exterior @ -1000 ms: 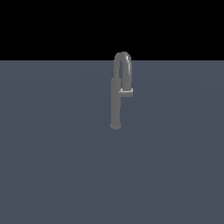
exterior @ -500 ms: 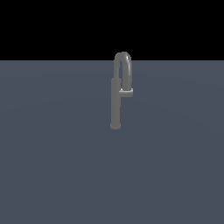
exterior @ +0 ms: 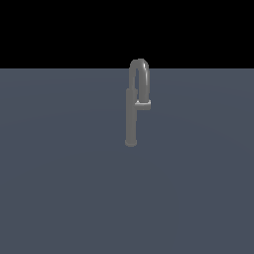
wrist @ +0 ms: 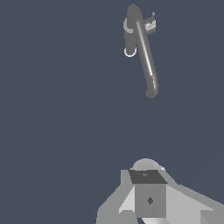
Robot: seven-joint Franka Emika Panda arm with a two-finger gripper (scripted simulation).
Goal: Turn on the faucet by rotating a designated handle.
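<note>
The grey faucet (exterior: 131, 119) stands upright on the flat grey surface, its narrow arched spout (exterior: 140, 74) at the top. The short handle (exterior: 143, 105) sticks out sideways from the pipe toward the exterior view's right. The arm and gripper do not show in the exterior view. In the wrist view the faucet (wrist: 145, 52) is seen from above and far off, with the handle (wrist: 150, 25) a stub beside its pipe. My gripper (wrist: 148, 192) is well apart from the faucet; its fingers read as one joined block with nothing between them.
A plain dark grey floor (exterior: 64, 188) spreads all around the faucet, ending in a black background behind it. No other objects show.
</note>
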